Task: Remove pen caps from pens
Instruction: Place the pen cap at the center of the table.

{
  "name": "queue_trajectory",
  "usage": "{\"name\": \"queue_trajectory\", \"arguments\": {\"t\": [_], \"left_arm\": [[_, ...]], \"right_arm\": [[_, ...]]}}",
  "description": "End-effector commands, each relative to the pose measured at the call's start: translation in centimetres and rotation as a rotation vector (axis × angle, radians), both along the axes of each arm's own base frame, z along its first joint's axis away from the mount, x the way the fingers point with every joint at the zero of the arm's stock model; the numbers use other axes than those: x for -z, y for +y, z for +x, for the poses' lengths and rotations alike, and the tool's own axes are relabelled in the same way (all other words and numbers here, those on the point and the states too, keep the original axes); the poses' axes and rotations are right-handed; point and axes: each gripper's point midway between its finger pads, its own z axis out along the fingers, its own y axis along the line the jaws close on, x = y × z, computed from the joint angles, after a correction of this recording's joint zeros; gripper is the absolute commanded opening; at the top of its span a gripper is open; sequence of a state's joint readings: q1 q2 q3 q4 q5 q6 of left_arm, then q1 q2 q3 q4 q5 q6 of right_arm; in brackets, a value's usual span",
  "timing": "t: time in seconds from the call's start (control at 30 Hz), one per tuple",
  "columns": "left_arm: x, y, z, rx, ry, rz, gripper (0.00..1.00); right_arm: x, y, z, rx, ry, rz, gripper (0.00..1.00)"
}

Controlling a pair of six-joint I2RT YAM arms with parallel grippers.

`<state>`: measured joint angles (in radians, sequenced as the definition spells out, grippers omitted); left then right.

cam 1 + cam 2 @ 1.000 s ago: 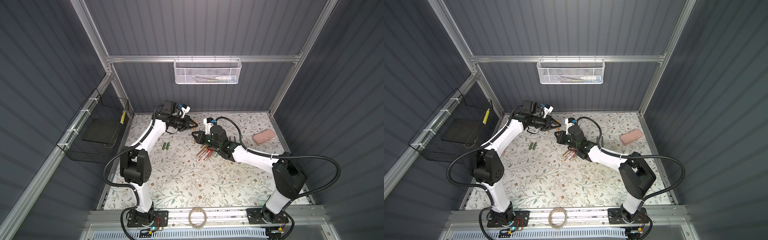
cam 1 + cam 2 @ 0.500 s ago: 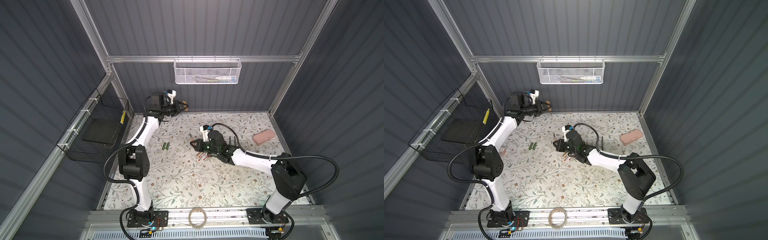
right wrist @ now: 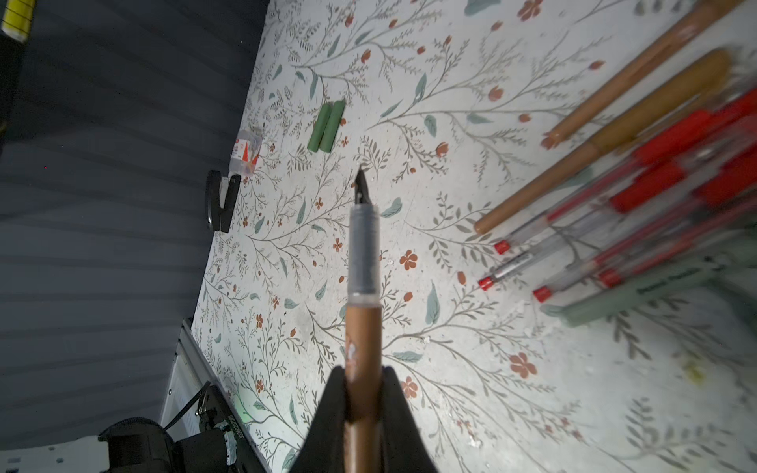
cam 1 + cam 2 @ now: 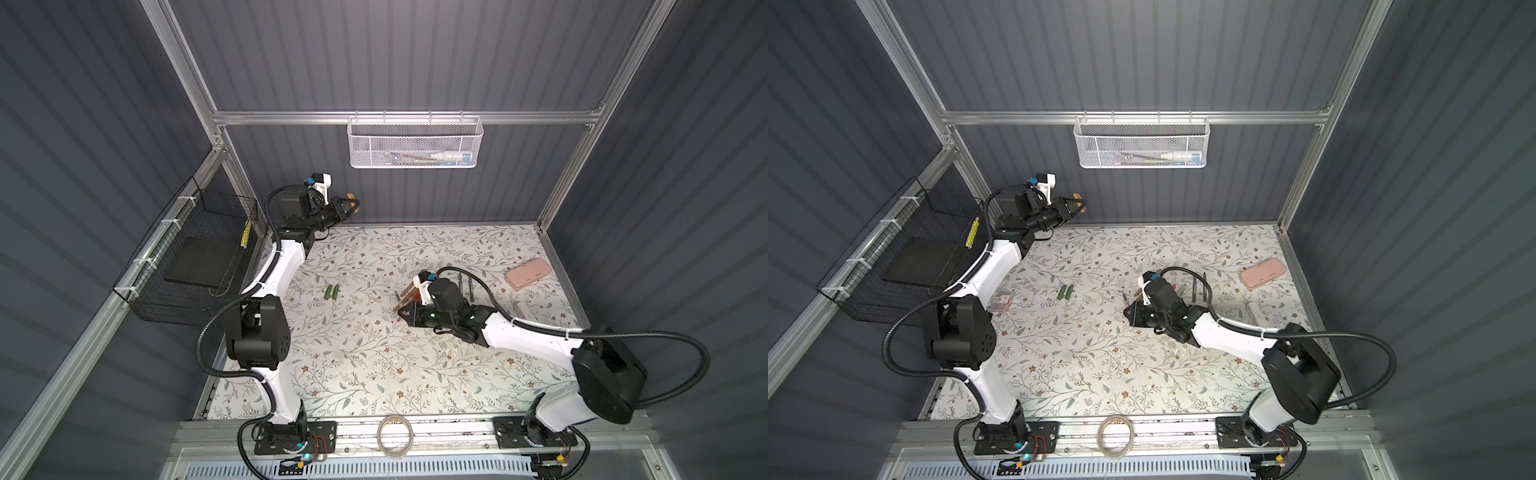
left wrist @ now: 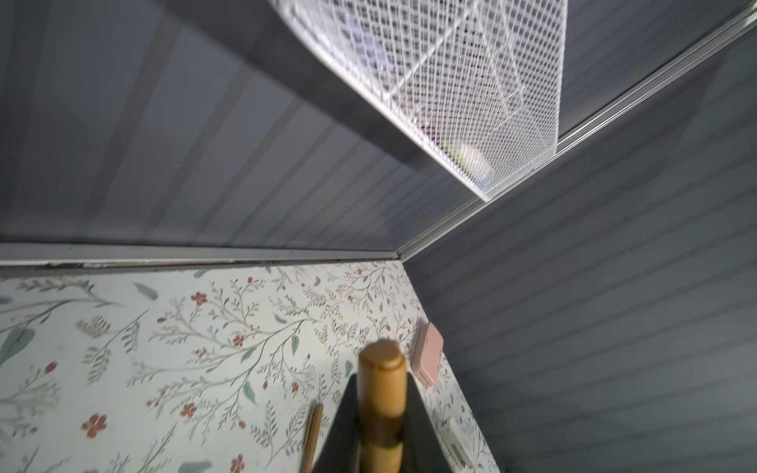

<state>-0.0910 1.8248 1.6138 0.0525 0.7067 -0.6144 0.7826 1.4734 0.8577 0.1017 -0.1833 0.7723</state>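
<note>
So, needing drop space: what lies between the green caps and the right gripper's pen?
Nothing but bare table between the green caps and the pen, as the right wrist view shows.

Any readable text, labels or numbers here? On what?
Nothing reads cleanly.
Pale green pen: dark print along the barrel, too blurred to read.
Small clear box: red-and-white label, too small to read.
Yellow tag on the black wire basket: dark marks, illegible.

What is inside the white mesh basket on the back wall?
The white mesh basket holds a few long thin things lying on its bottom, one of them white. The mesh blurs them, so what they are cannot be told.
</note>
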Motion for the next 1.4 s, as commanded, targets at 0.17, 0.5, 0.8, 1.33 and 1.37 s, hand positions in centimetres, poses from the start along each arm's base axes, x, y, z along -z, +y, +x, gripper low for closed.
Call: {"name": "queue_trajectory", "arguments": {"t": [0.17,0.5,0.8,1.33,1.37], "left_arm": [[9.7,1.7,-5.5,0.010,0.172,0.309,0.00],[20.2,0.2,-10.5,0.091,0.258,0.598,0.00],[25.5,1.3,-9.8,0.059,0.374,0.679,0.00],[30.5,2.0,-11.4,0.050,0.507,0.693,0.12],[30.5,2.1,-11.3,0.046,0.508,0.696,0.15]], "right_arm": [[-0.6,-9.1,1.0,0.183,-0.052,-0.094,0.00],[-1.3,-17.0,0.6,0.357,-0.079,-0.145,0.00],[-0.9,-17.9,0.4,0.388,-0.074,-0.126,0.00],[-0.1,-18.0,0.6,0.387,-0.053,-0.129,0.00],[-0.2,-17.9,0.7,0.387,-0.050,-0.125,0.00]]}}
